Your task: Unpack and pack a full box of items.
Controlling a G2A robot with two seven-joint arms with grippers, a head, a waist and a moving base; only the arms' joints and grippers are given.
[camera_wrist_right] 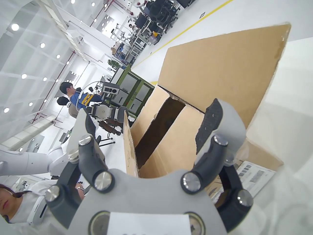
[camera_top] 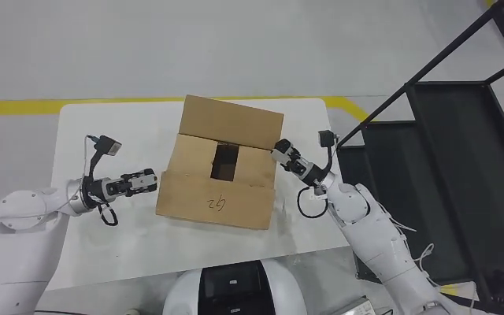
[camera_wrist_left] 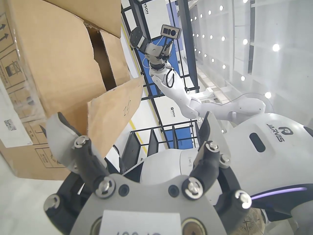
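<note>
In the middle of the top view the box (camera_top: 253, 175) sits mid-worktop (camera_top: 110, 126), its near flap (camera_top: 214, 202) tilted outward. The left jaws, apart, hang at its left side; the right jaws, also apart, hover by its right edge, probably flanking it to spread the inner flaps (camera_top: 193, 156), which leave a dark gap (camera_top: 225, 162). Beyond, the far flap (camera_top: 230, 120) stands raised.

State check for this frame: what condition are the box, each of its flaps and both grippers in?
Box: upright on table, top partly open.
Far flap: raised.
Near flap: raised, tilted outward.
Inner flaps: folded down, dark gap between them.
Left gripper: open, empty, beside the box.
Right gripper: open, empty, at the box's opposite side.
</note>
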